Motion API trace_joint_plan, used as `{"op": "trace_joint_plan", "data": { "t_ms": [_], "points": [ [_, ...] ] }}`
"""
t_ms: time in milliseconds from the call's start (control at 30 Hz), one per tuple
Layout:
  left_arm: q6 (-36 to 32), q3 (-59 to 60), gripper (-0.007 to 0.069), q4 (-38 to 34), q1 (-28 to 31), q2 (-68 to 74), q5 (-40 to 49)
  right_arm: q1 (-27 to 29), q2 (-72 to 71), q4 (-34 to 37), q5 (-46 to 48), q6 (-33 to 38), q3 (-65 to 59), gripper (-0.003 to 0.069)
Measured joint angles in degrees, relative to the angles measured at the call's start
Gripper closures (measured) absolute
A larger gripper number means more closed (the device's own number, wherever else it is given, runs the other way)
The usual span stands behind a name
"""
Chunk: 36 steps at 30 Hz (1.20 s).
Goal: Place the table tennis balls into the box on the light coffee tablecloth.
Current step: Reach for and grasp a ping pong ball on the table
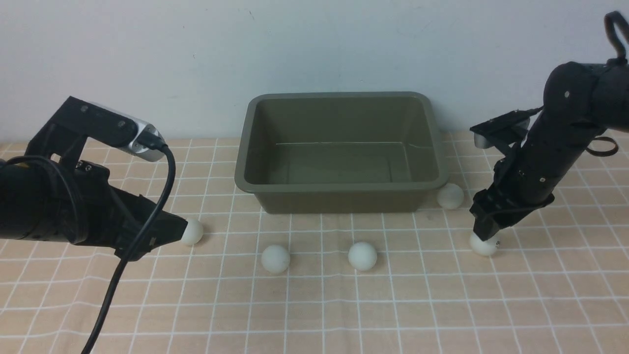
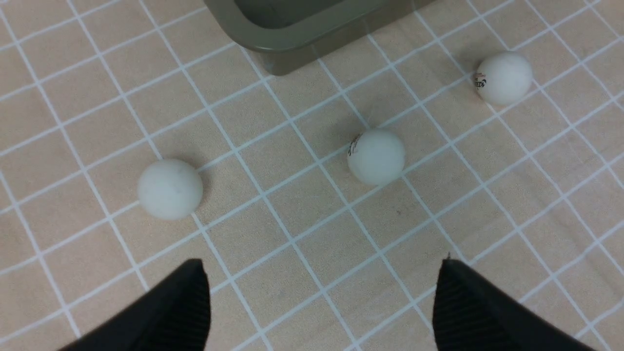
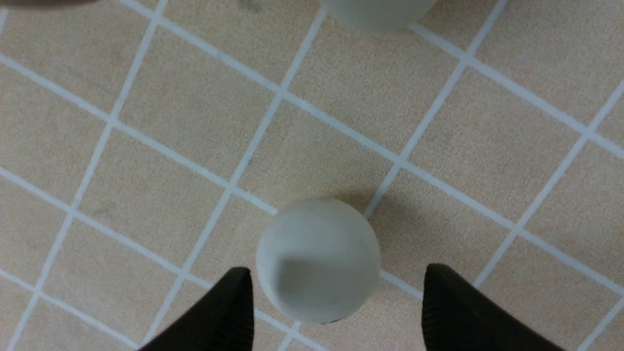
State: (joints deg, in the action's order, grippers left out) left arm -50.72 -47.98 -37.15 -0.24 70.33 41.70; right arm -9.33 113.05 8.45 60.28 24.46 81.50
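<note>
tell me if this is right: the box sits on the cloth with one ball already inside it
Not right: the front view shows the box on the cloth but empty; all five balls lie outside it.

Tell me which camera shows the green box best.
The front view: the whole box shows, with its rim, walls and bare floor. The left wrist view catches only one corner of it; the right wrist view shows nothing clear of it.

No legible txt. Left wrist view: dark-print ball (image 2: 376, 156) & red-and-dark-print ball (image 2: 504, 78), both too blurred to read. Front view, lower right: marked ball (image 1: 485, 245), tiny dark mark, unreadable.
</note>
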Motion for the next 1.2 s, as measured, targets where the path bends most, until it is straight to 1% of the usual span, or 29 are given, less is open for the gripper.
{"op": "trace_joint_plan", "data": {
  "t_ms": [67,167,400,567,633,700,733,800,833,1033,1133,1200],
  "points": [
    [0.0,0.0,0.0072,0.0,0.0,0.0,0.0,-0.05,0.0,0.35,-0.44,0.19,0.0,0.0185],
    [0.0,0.0,0.0072,-0.02,0.0,0.0,0.0,-0.56,0.05,0.41,-0.61,0.42,0.06,0.017],
    [0.0,0.0,0.0072,-0.29,0.0,0.0,0.0,-2.39,2.74,-0.08,-1.1,0.37,0.13,0.0166],
    [0.0,0.0,0.0072,-0.29,0.0,0.0,0.0,-2.83,3.95,-4.37,-1.25,-2.35,0.2,0.0166],
    [0.0,0.0,0.0072,-0.34,0.0,0.0,0.0,-2.83,4.01,-4.98,-1.31,-2.86,0.25,0.0166],
    [0.0,0.0,0.0072,-0.4,0.0,0.0,0.0,-2.83,4.05,-5.38,-2.01,-4.16,0.25,0.0178],
    [0.0,0.0,0.0072,-0.47,0.0,0.0,0.0,-2.83,4.05,-5.52,-2.3,-4.56,0.3,0.0196],
    [0.0,0.0,0.0072,-0.47,0.0,0.0,0.0,-2.83,4.05,-5.53,-2.82,-5.0,0.36,0.0253],
    [0.0,0.0,0.0072,-0.47,0.0,0.0,0.0,-2.83,4.05,-5.53,-3.11,-5.11,0.36,0.0306],
    [0.0,0.0,0.0072,-0.51,0.0,0.0,0.0,-2.83,4.07,-7.56,-3.29,-5.44,1.7,0.0301],
    [0.0,0.0,0.0072,-0.51,0.0,0.0,0.0,-2.83,4.01,-8.79,-1.74,-6.37,5.39,0.0301],
    [0.0,0.0,0.0072,-0.51,0.0,0.0,0.0,-2.83,3.52,-8.79,-0.26,-6.69,9.93,0.0301]
  ]
}}
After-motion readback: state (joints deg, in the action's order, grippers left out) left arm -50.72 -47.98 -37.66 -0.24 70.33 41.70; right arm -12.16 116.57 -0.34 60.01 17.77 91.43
